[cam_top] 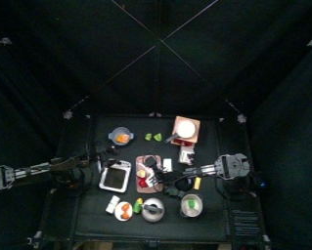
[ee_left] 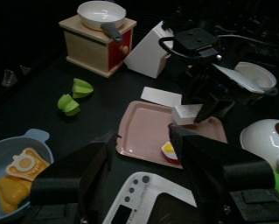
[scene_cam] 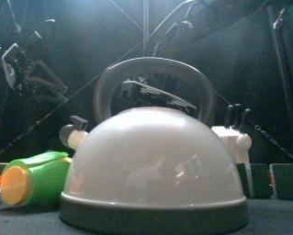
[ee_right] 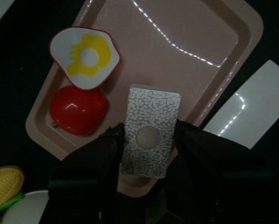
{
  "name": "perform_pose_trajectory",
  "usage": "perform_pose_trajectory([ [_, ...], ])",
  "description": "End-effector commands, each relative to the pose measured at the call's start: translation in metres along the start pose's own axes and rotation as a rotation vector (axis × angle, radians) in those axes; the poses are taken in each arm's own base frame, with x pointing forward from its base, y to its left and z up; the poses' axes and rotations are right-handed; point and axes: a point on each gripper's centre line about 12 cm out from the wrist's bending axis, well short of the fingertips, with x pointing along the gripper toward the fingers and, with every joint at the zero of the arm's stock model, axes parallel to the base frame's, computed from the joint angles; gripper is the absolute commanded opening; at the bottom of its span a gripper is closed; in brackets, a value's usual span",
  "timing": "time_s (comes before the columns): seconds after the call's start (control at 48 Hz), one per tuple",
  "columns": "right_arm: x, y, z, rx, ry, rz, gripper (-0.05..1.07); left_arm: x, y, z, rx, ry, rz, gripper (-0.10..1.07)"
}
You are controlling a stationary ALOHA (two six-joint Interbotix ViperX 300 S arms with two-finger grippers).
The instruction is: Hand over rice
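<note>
The rice is a grey speckled packet (ee_right: 149, 129) over the near edge of the pink tray (ee_right: 188, 52). My right gripper (ee_right: 151, 162) has its jaws against the packet's two sides, shut on it. In the left wrist view the right gripper (ee_left: 198, 114) reaches down onto the tray (ee_left: 142, 131) with the pale packet (ee_left: 191, 111) between its fingers. In the top view it is at the tray's right edge (cam_top: 191, 174). My left gripper (ee_left: 148, 175) is open and empty, apart from the tray; it shows at the table's left (cam_top: 86, 168).
A fried egg (ee_right: 86, 52) and a red tomato (ee_right: 77, 107) lie on the tray, a white card (ee_right: 249, 101) beside it. A wooden grinder (ee_left: 97, 39), green pieces (ee_left: 73, 94) and a blue bowl (ee_left: 19, 166) surround it. A kettle (scene_cam: 155, 161) fills the front view.
</note>
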Motion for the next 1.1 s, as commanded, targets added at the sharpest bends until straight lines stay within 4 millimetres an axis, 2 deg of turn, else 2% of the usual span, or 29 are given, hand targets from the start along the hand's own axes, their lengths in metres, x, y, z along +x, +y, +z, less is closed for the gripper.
perform_pose_trajectory([
  [0.0, -0.029, 0.007, 0.015, -0.004, -0.053, 0.061, 0.69, 0.001, -0.001, 0.006, 0.003, -0.021, -0.01, 0.88],
  [0.375, -0.075, 0.009, 0.037, -0.256, -0.187, 0.193, 0.69, 0.0, -0.018, 0.011, 0.066, -0.104, -0.15, 0.88],
  [0.604, -0.1, 0.013, 0.051, -0.351, -0.311, 0.307, 0.69, 0.008, -0.034, 0.012, 0.1, -0.12, -0.268, 0.88],
  [0.833, -0.105, 0.021, 0.054, -0.454, -0.393, 0.373, 0.69, 0.027, -0.056, 0.014, 0.18, -0.099, -0.394, 0.88],
  [1.083, -0.105, 0.028, 0.052, -0.48, -0.421, 0.413, 0.69, 0.052, -0.06, 0.017, 0.182, -0.076, -0.411, 0.88],
])
